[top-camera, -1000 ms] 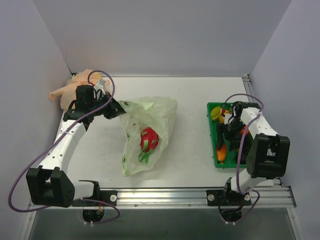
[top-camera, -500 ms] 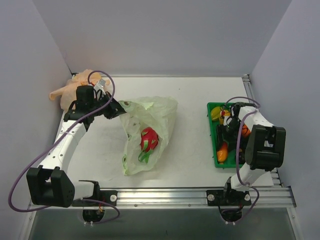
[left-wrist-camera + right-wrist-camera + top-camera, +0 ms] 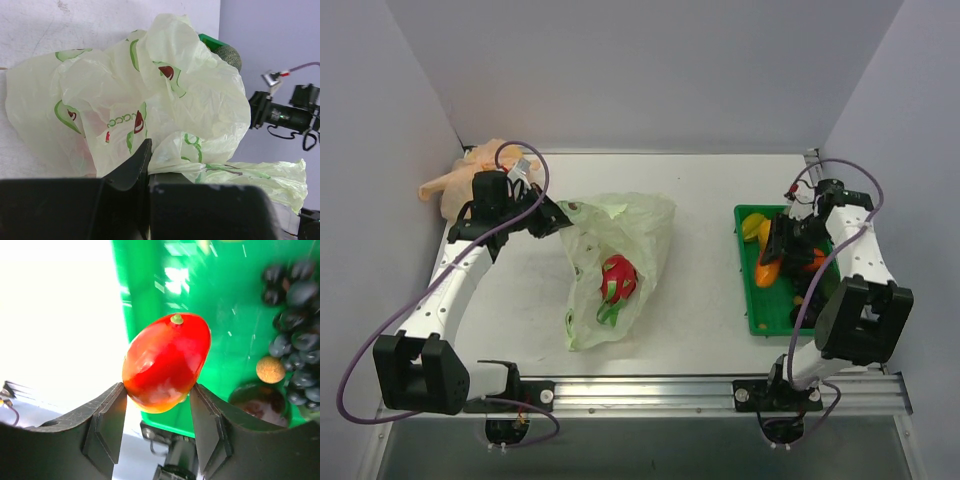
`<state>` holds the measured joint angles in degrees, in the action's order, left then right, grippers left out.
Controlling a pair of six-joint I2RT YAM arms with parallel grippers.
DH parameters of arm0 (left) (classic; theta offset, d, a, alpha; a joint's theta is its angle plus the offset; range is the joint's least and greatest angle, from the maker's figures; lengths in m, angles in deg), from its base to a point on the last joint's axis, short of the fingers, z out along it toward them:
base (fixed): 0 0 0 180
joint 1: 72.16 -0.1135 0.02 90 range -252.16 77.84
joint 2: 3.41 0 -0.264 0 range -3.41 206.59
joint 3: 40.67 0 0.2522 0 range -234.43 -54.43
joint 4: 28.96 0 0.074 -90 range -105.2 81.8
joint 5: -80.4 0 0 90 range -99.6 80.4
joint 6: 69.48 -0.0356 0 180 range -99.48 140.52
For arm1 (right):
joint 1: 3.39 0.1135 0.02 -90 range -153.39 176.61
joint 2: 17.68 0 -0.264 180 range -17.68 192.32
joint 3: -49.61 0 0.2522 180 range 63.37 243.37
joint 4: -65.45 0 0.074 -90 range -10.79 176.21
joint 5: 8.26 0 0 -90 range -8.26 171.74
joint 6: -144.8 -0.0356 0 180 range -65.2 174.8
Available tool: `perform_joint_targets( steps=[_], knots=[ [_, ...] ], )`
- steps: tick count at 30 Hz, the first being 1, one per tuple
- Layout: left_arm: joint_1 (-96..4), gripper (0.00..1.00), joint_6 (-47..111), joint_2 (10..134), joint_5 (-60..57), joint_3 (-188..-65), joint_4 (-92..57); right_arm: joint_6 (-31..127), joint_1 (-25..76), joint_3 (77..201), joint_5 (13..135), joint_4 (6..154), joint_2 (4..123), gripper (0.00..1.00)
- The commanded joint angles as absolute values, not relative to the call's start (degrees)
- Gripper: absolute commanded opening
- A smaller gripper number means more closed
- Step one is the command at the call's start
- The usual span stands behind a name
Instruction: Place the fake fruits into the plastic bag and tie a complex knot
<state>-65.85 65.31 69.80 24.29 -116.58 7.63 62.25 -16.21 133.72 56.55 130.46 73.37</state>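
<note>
Fake fruit — stem nub, wrist view only

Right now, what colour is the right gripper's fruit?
Fruit: red fading to orange; right wrist view.

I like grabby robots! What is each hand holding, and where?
The right gripper clamps the red-orange fruit by its sides; the left gripper pinches the plastic bag at a bunched edge.

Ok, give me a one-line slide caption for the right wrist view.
Right gripper holds a red-orange fake fruit over the green tray's edge; dark grapes lie in the tray.
</note>
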Motion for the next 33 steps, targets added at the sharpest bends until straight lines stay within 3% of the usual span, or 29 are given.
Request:
perform_joint_targets(
  steps=[1,7,13,19,25,33],
  knots=[
    [-65.65,0.05,65.69,70.07,24.94,-117.18,4.66,64.12,-15.09,139.04,48.54,134.58,65.92,0.00],
    [-65.57,0.05,65.69,70.86,25.12,-117.80,4.75,64.91,-10.70,145.10,40.97,134.24,58.62,0.00],
    [-65.57,0.05,65.61,72.09,25.82,-119.11,4.84,63.06,4.23,149.06,37.62,125.90,49.83,0.06],
    [-65.48,0.05,66.05,73.23,26.43,-120.16,4.75,66.13,26.64,151.87,45.34,117.45,47.62,0.12],
    [-65.30,0.06,66.66,74.46,26.78,-122.01,4.66,73.06,45.52,153.64,54.12,112.18,53.07,0.13],
    [-65.13,0.06,67.45,74.37,28.28,-122.89,4.57,83.27,57.86,151.27,67.05,103.57,63.34,0.13]
  ],
)
